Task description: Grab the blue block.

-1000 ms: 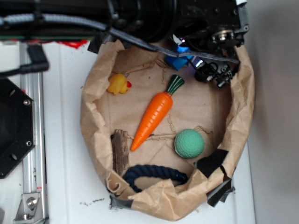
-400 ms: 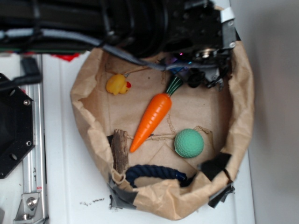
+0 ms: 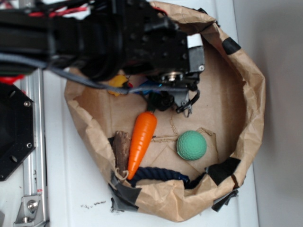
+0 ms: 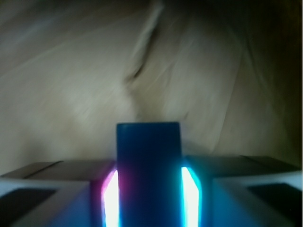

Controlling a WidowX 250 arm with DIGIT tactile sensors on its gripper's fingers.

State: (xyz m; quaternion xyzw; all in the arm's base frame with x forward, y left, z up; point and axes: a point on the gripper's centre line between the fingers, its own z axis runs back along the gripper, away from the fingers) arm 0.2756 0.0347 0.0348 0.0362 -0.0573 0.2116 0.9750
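Your gripper [image 4: 149,189] is squeezed tight on the blue block [image 4: 148,161], which sits between its two fingers above the paper bag [image 3: 246,94], so it won't slip out.

Creased brown paper bag [image 3: 246,94]; glossy carrot [image 3: 140,140]
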